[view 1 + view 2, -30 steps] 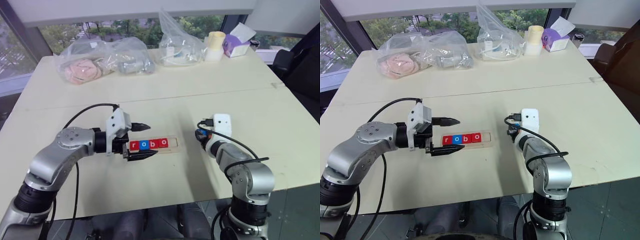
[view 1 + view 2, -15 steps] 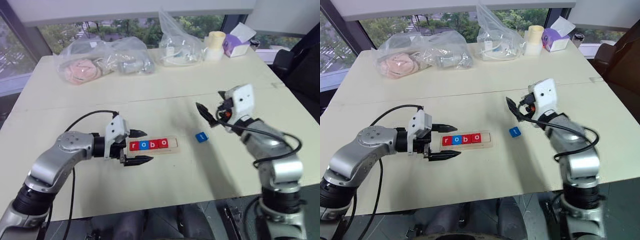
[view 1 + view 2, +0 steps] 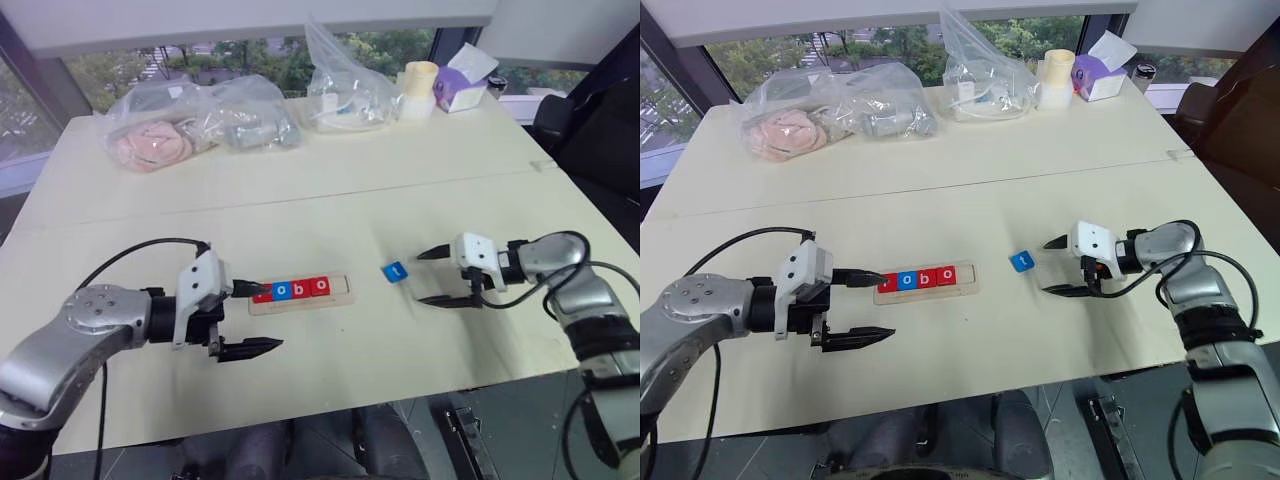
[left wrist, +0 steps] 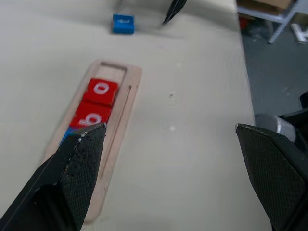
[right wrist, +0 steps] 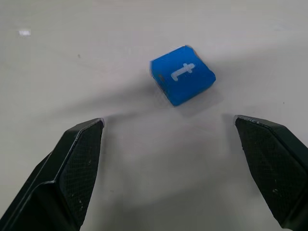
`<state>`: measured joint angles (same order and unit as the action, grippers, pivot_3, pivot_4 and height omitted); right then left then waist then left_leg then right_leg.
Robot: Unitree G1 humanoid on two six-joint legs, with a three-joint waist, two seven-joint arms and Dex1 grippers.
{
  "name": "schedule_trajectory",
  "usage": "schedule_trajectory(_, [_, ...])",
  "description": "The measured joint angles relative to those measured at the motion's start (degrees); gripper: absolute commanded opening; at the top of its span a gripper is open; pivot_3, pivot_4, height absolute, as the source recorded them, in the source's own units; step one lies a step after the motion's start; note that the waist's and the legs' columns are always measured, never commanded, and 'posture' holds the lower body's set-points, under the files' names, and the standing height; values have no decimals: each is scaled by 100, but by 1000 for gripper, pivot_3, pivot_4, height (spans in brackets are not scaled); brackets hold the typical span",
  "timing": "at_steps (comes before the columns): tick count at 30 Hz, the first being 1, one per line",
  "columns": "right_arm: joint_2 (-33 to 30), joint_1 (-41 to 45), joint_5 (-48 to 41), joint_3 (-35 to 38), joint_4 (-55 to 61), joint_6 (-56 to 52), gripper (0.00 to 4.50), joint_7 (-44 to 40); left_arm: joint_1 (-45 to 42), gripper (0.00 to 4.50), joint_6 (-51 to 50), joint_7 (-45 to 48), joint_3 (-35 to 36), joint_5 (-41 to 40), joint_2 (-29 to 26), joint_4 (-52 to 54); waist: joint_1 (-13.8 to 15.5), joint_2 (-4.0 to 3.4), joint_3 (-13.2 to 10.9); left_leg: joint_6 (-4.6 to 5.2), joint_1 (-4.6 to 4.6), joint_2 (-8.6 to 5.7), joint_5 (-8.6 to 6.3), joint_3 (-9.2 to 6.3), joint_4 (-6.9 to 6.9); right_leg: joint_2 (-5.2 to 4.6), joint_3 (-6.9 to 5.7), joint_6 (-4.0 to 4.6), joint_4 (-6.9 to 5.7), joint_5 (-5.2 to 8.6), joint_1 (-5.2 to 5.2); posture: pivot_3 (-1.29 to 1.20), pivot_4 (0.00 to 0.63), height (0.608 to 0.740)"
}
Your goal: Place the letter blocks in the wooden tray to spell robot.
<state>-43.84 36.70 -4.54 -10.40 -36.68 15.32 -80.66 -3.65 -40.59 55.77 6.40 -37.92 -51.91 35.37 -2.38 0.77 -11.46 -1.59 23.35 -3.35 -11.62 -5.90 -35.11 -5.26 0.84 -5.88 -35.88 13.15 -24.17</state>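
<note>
Just right of centre in the left eye view, loose on the bare table (image 3: 330, 205): blue t block (image 3: 396, 271), flat, letter up, a short gap away from the wooden tray (image 3: 341, 298) and touching nothing. Lower centre of that frame: tray holding red r (image 3: 890, 281), blue o (image 3: 282, 291), red b (image 3: 300, 289) and red o (image 3: 319, 286) side by side from its left end, with the last slot at the right end bare, probably kept for the t, so the word looks one tile short. Lined up on the t from the right of the frame: right gripper (image 3: 438, 276), jaws spread wide and holding nothing, block ahead of the tips and not yet between them, seemingly posed for a pinch. Lower left: left gripper (image 3: 256, 318), jaws equally wide and empty, upper tip over the tray's left end, perhaps placed to steady it. Along the top of the frame, well apart: plastic bags (image 3: 200, 120), a cup (image 3: 419, 77) and a tissue box (image 3: 457, 80), apparently no part of the job
</note>
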Motion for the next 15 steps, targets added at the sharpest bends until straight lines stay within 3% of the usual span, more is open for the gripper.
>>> schedule_trajectory(9, [515, 906, 264, -175, -1400, 685, 4443, -504, 306, 4500, -136, -252, 208, -113, -34, 305, 3, 1, 0, -2, -2, 0, 0, 1, -3, 2, 3, 2, -3, -2, 0, 0, 150, 740])
schedule_trajectory(12, [636, 1080, 359, -202, -1702, 923, 3628, -635, 352, 4500, -145, -318, 245, -136, -44, 320, -1, 1, 0, -2, -3, 0, 1, 1, -2, 2, 4, 2, -4, -2, 0, 0, 150, 740])
schedule_trajectory(15, [747, 1165, 424, -253, -1897, 1166, 2246, -787, 403, 4500, -158, -371, 248, -139, -51, 375, -19, 1, 1, -2, -9, 5, 1, 4, -1, 11, 9, 7, -8, -5, 1, 0, 150, 740])
